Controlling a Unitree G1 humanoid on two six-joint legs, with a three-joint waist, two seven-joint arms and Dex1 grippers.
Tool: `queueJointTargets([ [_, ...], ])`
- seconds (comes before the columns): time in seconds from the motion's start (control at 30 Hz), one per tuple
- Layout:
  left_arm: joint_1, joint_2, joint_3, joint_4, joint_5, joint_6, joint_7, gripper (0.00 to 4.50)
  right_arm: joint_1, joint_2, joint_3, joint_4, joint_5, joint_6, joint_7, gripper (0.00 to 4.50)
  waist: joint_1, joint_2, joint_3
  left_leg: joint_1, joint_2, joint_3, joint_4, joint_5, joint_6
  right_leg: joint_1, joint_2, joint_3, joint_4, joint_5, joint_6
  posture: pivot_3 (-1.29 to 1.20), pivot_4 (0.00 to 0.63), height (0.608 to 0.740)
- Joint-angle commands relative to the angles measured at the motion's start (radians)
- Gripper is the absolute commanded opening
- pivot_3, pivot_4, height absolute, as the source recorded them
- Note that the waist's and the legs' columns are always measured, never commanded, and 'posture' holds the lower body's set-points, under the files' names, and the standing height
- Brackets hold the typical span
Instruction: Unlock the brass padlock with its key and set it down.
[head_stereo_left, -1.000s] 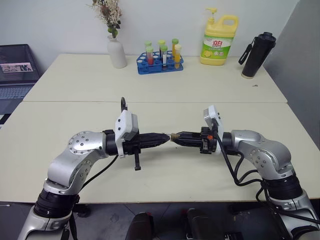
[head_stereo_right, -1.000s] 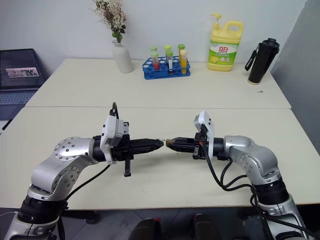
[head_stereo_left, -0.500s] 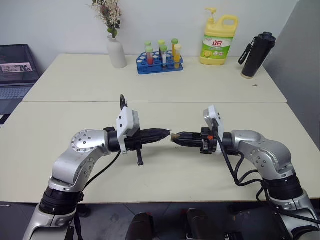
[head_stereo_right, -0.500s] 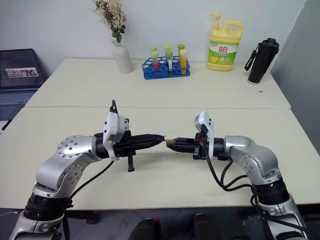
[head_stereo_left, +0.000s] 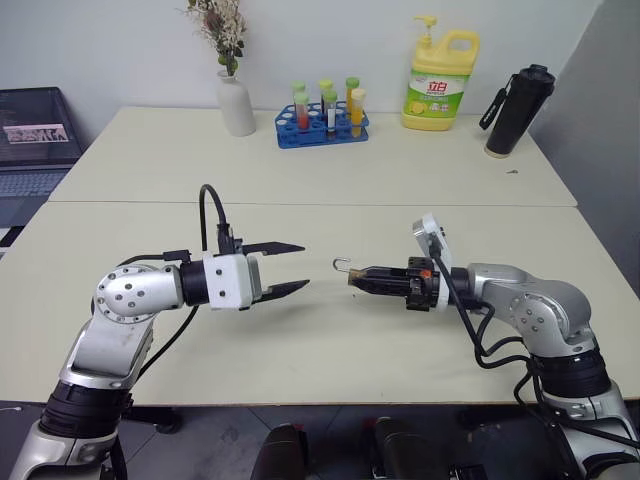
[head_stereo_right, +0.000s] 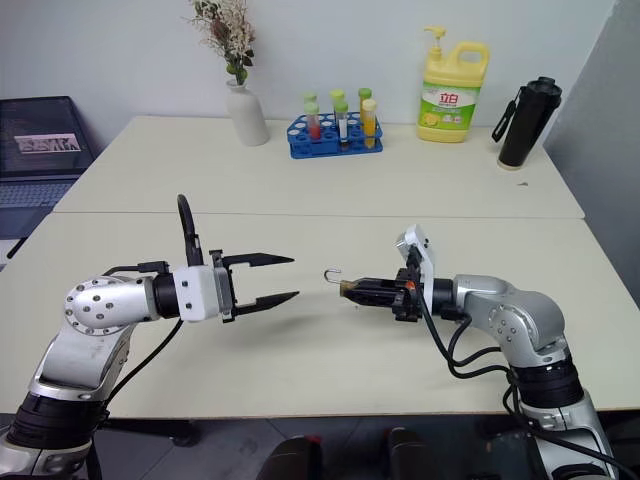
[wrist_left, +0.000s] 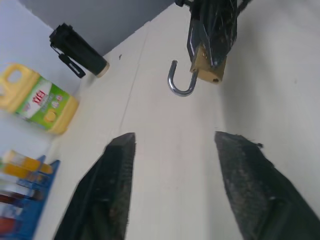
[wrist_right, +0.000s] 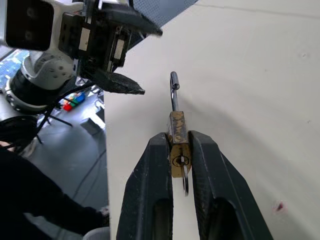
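The padlock (wrist_right: 178, 142) hung centre-frame above the table (head_stereo_left: 330, 180), clamped by its brass body in the right gripper (head_stereo_left: 358, 279), shackle sprung. The left gripper (head_stereo_left: 290, 267) stood apart, empty. Small, rigid, slick metal: best held by the flat body sides.

left gripper (head_stereo_left: 296, 268) fingers spread, right gripper (head_stereo_left: 352, 280) fingers pinched, tips facing, apart

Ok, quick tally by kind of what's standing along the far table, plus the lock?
Vase with dried flowers: 1
Test tube rack: 1
Detergent bottle: 1
Black flask: 1
Brass padlock, shackle open, in the right gripper: 1
Total: 5
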Motion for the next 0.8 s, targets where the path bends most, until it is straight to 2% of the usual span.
queueJointTargets([
  [0.03,0.024,0.013,-0.037,0.040,0.080,-0.178,0.006,3.81,-0.001,-0.023,-0.008,-0.039,0.043,0.074,-0.008,0.17,0.000,0.000,0.000,0.000,0.000,0.000,0.000,0.000,0.000,0.000,0.000,0.000,0.000,0.000,0.000,0.00,0.150,0.740],
  [0.07,0.035,0.010,-0.043,0.049,0.087,-0.200,0.011,4.13,0.002,-0.021,-0.001,-0.042,0.044,0.095,-0.021,0.17,0.000,0.000,0.000,0.000,0.000,0.000,0.000,0.000,0.000,0.000,0.000,0.000,0.000,0.000,0.000,0.00,0.150,0.740],
  [0.23,0.068,-0.002,-0.055,0.081,0.090,-0.283,0.042,4.14,0.017,0.040,0.022,-0.031,0.006,0.160,-0.145,0.17,-0.001,0.000,0.000,0.000,0.001,0.000,0.000,0.000,0.000,-0.001,0.000,0.000,0.001,0.000,0.000,0.00,0.150,0.740],
  [0.4,0.116,-0.005,-0.079,0.052,0.030,-0.264,0.039,4.14,0.012,0.090,0.021,-0.005,-0.013,0.214,-0.236,0.17,-0.003,0.000,0.000,0.000,0.001,0.000,0.000,0.000,0.000,-0.001,0.000,0.000,0.001,0.000,0.000,0.00,0.150,0.740],
  [0.53,0.135,0.028,-0.110,0.035,0.032,-0.291,0.003,4.14,-0.019,0.148,-0.005,0.054,-0.028,0.269,-0.316,0.17,-0.004,0.000,0.000,0.000,0.001,0.000,0.000,0.000,0.000,-0.001,0.000,0.000,0.001,0.000,0.000,0.00,0.150,0.740],
  [0.73,0.136,0.026,-0.117,0.054,0.045,-0.297,0.019,4.14,-0.034,0.152,0.008,0.089,-0.056,0.287,-0.334,0.17,-0.003,0.000,0.000,0.000,0.001,0.000,0.000,0.000,0.000,-0.001,0.000,0.000,0.000,0.000,0.000,0.00,0.150,0.740],
  [0.8,0.137,0.023,-0.115,0.051,0.042,-0.292,0.026,4.14,-0.031,0.143,0.016,0.095,-0.074,0.279,-0.334,0.88,-0.003,0.000,0.000,0.000,0.001,0.000,0.000,0.000,0.000,-0.001,0.000,0.000,0.000,0.000,0.000,0.00,0.150,0.740],
])
